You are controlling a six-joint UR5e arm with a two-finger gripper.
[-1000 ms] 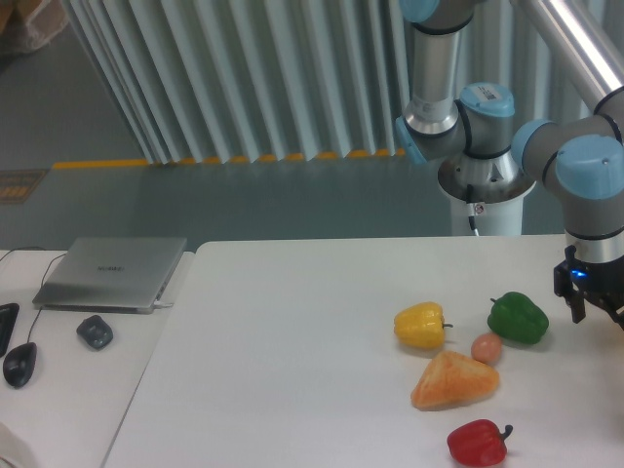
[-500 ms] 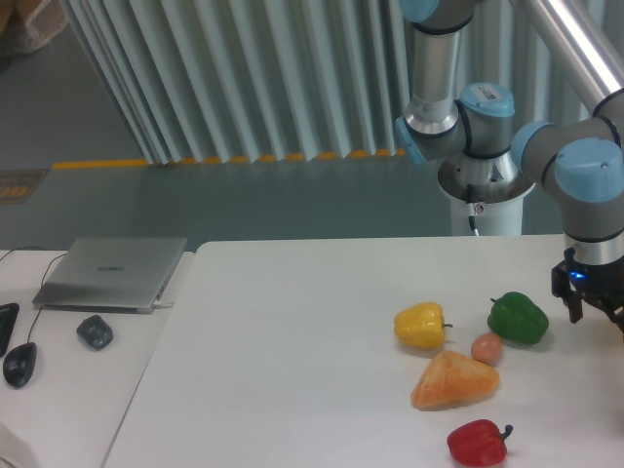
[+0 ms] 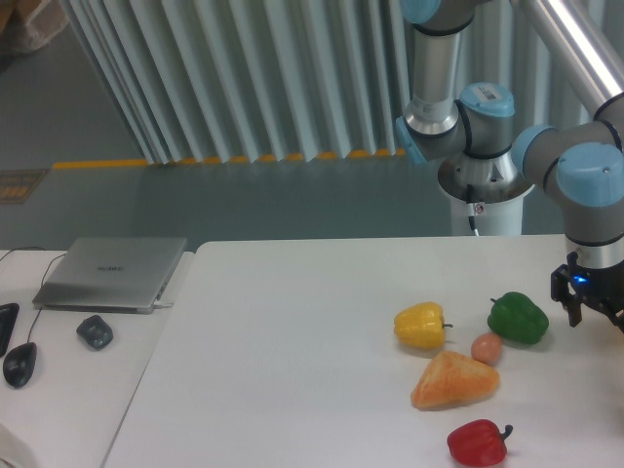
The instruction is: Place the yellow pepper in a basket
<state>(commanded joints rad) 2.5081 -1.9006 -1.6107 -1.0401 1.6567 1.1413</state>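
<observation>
The yellow pepper [image 3: 420,325] lies on the white table [image 3: 292,341], right of centre, its dark stem pointing right. My gripper [image 3: 597,317] hangs at the far right edge of the view, just right of the green pepper [image 3: 518,318] and well right of the yellow one. Its fingers [image 3: 575,310] point down with a gap between them and nothing held. No basket is in view.
A small peach ball [image 3: 487,348], an orange-tan wedge lump [image 3: 453,381] and a red pepper [image 3: 479,443] lie close below the yellow pepper. A closed laptop [image 3: 112,273], a grey mouse [image 3: 95,331] and a black mouse [image 3: 19,363] sit on the left desk.
The gripper has moved very slightly down. The peppers and other objects have not moved.
</observation>
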